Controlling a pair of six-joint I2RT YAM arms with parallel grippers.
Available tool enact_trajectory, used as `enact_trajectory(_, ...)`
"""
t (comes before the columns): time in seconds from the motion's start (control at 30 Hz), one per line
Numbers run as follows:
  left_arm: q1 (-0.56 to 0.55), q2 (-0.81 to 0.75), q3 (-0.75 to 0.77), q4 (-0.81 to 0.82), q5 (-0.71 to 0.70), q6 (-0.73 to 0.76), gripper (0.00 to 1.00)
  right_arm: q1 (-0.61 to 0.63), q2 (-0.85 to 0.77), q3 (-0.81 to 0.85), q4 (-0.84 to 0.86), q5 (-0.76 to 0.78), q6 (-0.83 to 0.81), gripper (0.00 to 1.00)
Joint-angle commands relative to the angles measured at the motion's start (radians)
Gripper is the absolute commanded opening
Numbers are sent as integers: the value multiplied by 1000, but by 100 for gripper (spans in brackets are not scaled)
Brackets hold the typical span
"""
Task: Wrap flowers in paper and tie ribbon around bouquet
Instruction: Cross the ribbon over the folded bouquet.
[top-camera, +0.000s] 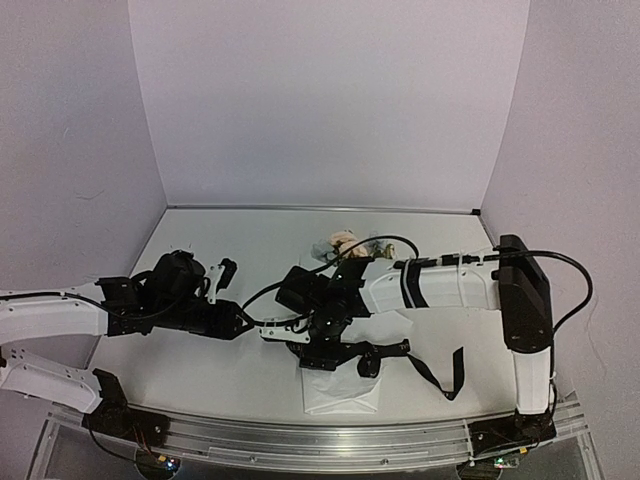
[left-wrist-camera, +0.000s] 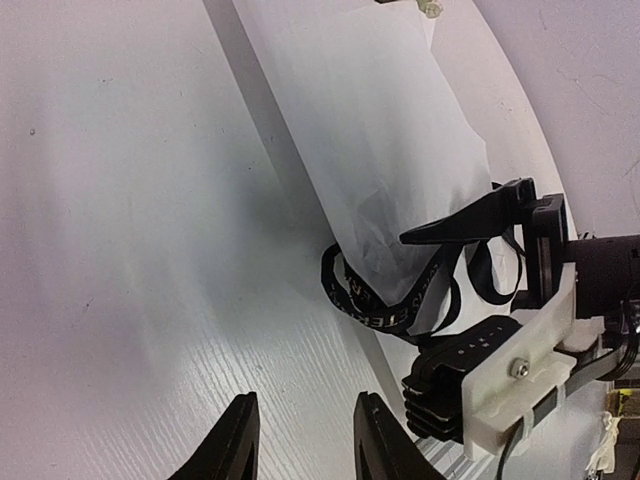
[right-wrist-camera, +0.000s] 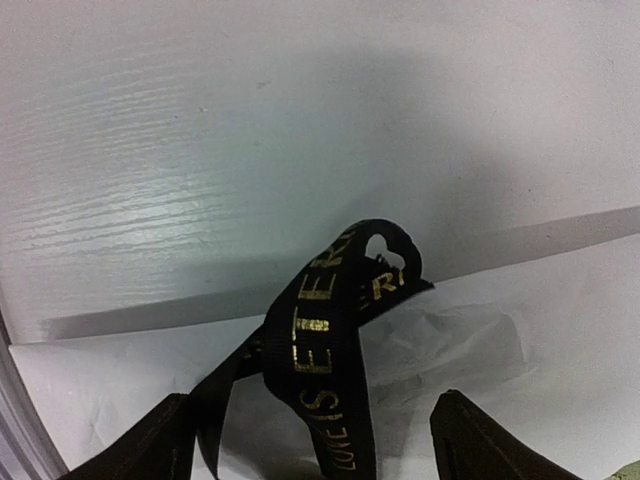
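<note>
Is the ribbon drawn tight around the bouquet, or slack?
Slack. The ribbon hangs in loose loops at the bouquet's narrow end, one loop arching clear of the paper. Whether it is knotted, cannot tell.

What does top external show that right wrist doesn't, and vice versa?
Top external only: the flowers at the far side, and the ribbon's loose tail trailing off to the right. Right wrist only: the gold lettering on the ribbon's raised loop, which stands between the open jaws of the right gripper. Both: the black ribbon lying over the white paper.
</note>
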Motion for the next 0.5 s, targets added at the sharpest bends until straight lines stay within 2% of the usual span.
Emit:
enact_trajectory(0.0, 8, -19, 26, -14, -9, 23, 35, 10, 16, 36, -1, 95, -11, 71)
enact_trajectory(0.07, 7, -19, 29, -15, -9, 23, 35, 13, 17, 35, -2, 114, -12, 61)
enact_trajectory(0.2, 8, -18, 34, -9, -6, 22, 35, 16, 20, 40, 0, 161, -15, 29)
enact_trajectory(0.27, 8, -13, 31, 1, -1, 21, 35, 16, 20, 48, -1, 190, -16, 18)
enact_trajectory(0.4, 10, 12, 30, 25, 13, 19, 35, 20, 21, 66, 1, 251, -23, 5)
enact_trajectory(0.47, 10, 23, 25, 52, 38, 19, 35, 21, 14, 67, 2, 259, -16, 4)
